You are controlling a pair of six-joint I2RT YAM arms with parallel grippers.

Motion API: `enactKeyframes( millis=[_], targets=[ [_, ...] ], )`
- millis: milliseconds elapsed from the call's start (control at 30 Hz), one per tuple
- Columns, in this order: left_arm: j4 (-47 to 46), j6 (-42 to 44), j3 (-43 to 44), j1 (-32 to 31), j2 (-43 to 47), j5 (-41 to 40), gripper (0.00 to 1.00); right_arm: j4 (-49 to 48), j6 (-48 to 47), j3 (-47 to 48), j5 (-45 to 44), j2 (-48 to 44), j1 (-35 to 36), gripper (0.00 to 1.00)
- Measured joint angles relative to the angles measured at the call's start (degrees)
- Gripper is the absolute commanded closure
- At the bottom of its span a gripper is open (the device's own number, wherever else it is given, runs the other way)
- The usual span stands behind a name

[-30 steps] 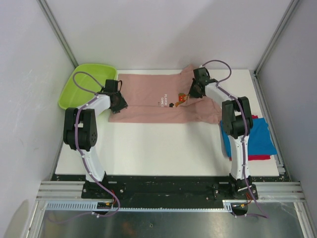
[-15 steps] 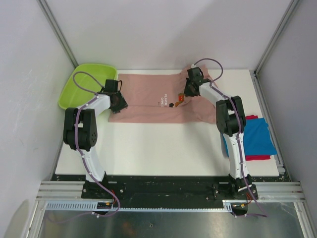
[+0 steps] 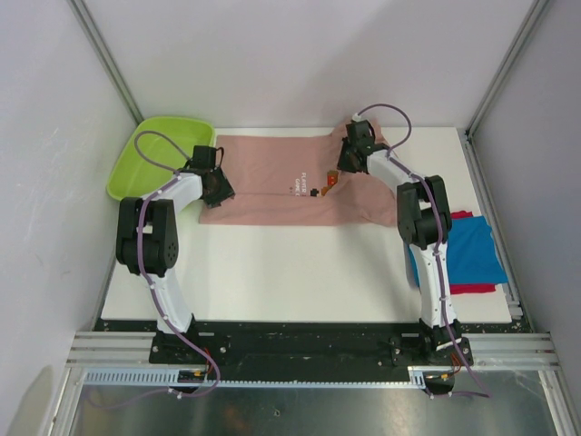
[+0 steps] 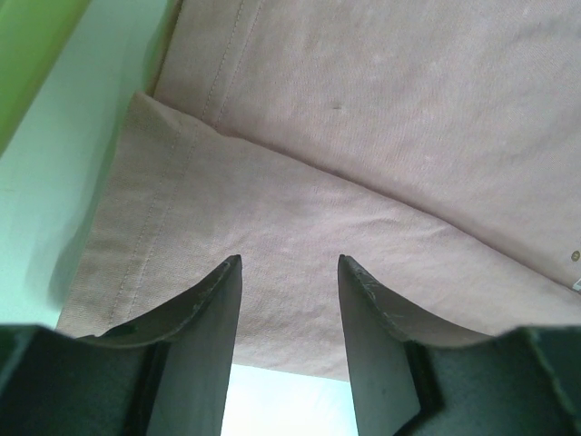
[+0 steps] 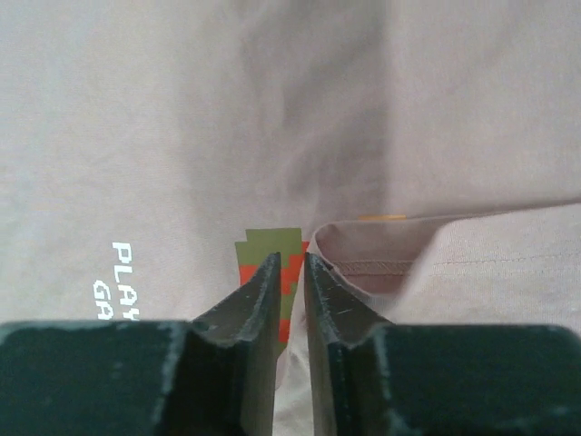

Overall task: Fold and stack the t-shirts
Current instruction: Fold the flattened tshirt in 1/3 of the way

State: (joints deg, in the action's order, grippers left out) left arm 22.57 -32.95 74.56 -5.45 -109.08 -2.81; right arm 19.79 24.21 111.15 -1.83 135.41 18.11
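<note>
A dusty pink t-shirt (image 3: 272, 177) lies spread across the back of the white table, its right part folded over towards the chest print. My left gripper (image 3: 221, 189) stands open over the shirt's left edge (image 4: 363, 118), its fingers (image 4: 218, 300) spread on either side of flat cloth with nothing held. My right gripper (image 3: 348, 162) hovers at the folded-over collar (image 5: 363, 263), beside the orange-green print (image 5: 254, 250). Its jaws are a narrow slit apart, with cloth visible below the gap. A blue folded t-shirt (image 3: 467, 250) lies on a red one (image 3: 472, 289) at the right edge.
A lime-green tub (image 3: 150, 154) sits at the table's back left corner, its rim also visible in the left wrist view (image 4: 27, 54). Metal frame posts and grey walls enclose the table (image 3: 290, 272). White text (image 5: 118, 272) is printed left of the chest print.
My right gripper moved slightly left and back over the shirt's collar area, and its jaws parted a little from fully shut. The left arm has not moved.
</note>
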Motion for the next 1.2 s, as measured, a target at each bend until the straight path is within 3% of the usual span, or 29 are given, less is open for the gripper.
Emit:
enactKeyframes(
  millis=[133, 267, 467, 800, 1200],
  targets=[
    [0.00, 0.02, 0.02, 0.00, 0.00, 0.04, 0.48, -0.96, 0.04, 0.28, 1.44, 0.00, -0.13, 0.54],
    [0.00, 0.02, 0.00, 0.00, 0.00, 0.20, 0.46, -1.22, -0.11, 0.44, 2.27, 0.00, -0.61, 0.48],
    [0.00, 0.02, 0.00, 0.00, 0.00, 0.94, 0.46, 0.26, 1.95, -3.96, 2.32, -4.37, -2.34, 0.48],
    [-0.20, 0.00, -0.20, -0.07, 0.00, 2.93, 0.46, -0.02, 8.00, -30.84, 2.08, -30.47, -10.16, 0.49],
    [-0.22, -0.09, -0.76, -0.15, 0.00, 4.35, 0.46, 1.70, 11.37, -48.72, 0.59, -38.05, -9.38, 0.54]
  ],
)
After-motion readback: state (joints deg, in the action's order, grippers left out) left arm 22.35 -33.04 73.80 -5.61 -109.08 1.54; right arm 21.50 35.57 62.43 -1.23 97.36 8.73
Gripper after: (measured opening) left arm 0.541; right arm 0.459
